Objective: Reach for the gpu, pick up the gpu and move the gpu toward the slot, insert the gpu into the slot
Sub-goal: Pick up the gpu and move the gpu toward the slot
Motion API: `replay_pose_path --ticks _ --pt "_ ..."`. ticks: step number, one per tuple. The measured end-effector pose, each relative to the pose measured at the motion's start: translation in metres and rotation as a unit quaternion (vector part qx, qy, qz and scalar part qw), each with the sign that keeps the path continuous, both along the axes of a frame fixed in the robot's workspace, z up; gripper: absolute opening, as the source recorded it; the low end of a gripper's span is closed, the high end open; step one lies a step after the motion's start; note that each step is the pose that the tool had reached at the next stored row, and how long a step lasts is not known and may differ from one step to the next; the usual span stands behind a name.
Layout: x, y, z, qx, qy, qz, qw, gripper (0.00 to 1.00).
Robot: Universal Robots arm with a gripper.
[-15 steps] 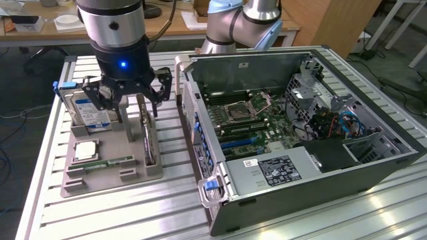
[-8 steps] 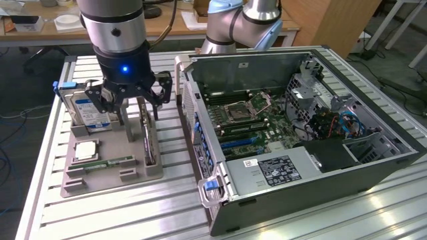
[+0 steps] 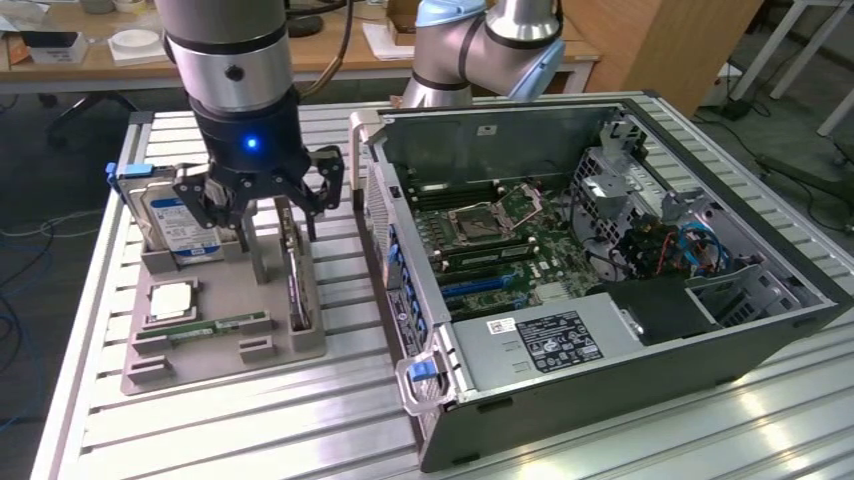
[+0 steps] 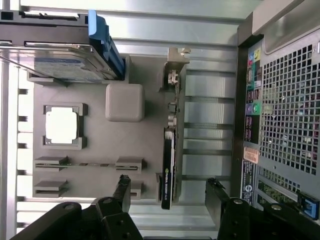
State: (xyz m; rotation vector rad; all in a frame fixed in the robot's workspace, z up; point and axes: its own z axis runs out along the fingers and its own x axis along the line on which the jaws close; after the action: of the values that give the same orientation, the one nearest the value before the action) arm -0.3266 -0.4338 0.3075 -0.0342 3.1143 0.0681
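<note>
The job was only at its start. The gripper (image 3: 264, 215) hung over the gpu (image 3: 296, 272) with its fingers spread wide, one on each side, not pinching it. The gpu stood on its thin edge along the gray tray's (image 3: 214, 362) side nearest the computer case (image 3: 601, 340). The slot (image 3: 477, 288) on the green board looked empty.

Ribbed aluminium tabletop (image 3: 267, 420); wooden desk (image 3: 147, 68) behind; wooden panel (image 3: 667, 40) beside it; grey floor (image 3: 801, 140) with loose cables (image 3: 781, 165)

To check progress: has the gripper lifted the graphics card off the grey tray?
No, the graphics card stands on edge in the grey tray.
</note>
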Motion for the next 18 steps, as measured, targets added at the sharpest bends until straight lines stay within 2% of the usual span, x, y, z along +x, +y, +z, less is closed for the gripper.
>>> replay_pose_path --ticks 8,18 --pt "0.000 0.0052 -0.0059 0.0025 0.0000 0.001 1.0000 0.71" --pt "0.000 0.0057 -0.0240 0.0026 0.0000 0.001 1.0000 0.71"
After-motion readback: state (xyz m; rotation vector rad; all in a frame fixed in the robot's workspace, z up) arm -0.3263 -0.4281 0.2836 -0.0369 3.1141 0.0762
